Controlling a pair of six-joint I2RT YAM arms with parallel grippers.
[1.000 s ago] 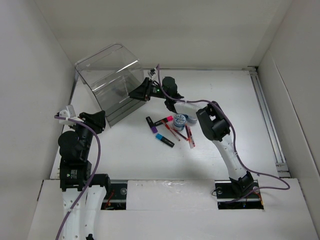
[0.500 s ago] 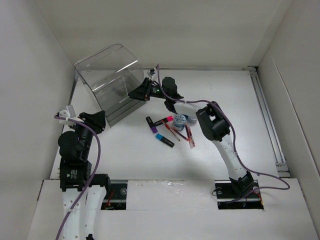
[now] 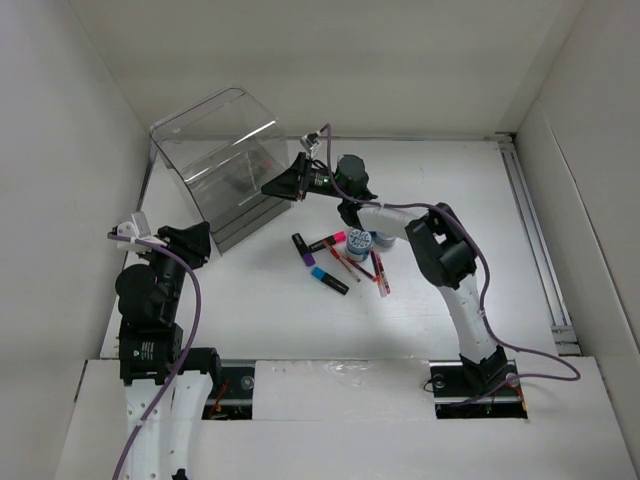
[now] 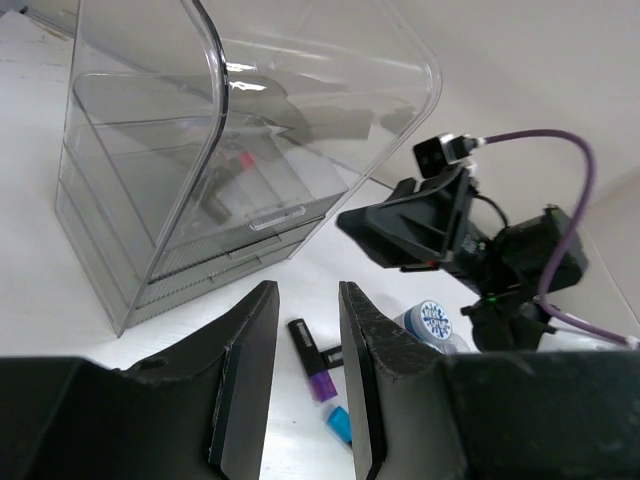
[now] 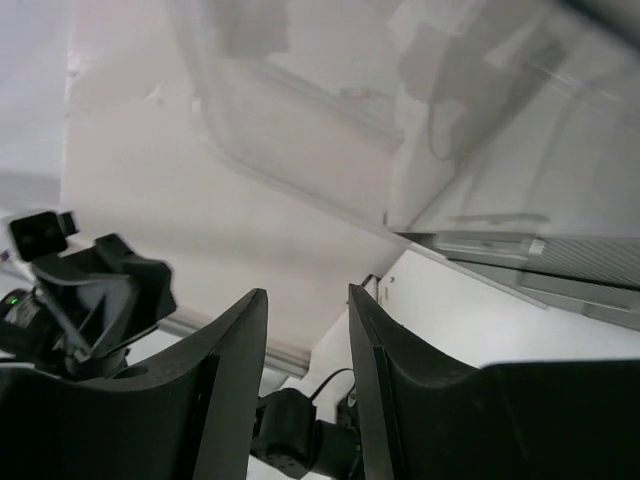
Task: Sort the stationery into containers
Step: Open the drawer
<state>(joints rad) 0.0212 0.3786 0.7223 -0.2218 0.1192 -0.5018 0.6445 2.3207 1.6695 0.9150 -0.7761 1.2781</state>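
Top external view: the left gripper (image 3: 188, 241) sits beside the near corner of the clear box (image 3: 215, 150), jaws parted on nothing. The box stands at the back left with a red-tipped piece (image 4: 243, 160) lying inside. The right gripper (image 3: 282, 184) hovers at its open front, jaws apart and empty. Markers, pens and rolls (image 3: 345, 255) lie heaped on the table (image 3: 480, 220). I'd say another fetch is due. Clear the lid edge first, then pinch the blue-capped marker (image 3: 328, 279) across its barrel, since it lies apart from the crossed pens.

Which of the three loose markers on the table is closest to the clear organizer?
The purple-capped marker, leftmost of the three. The pink-capped marker lies to its right, and the blue-capped marker sits lower in the top view.
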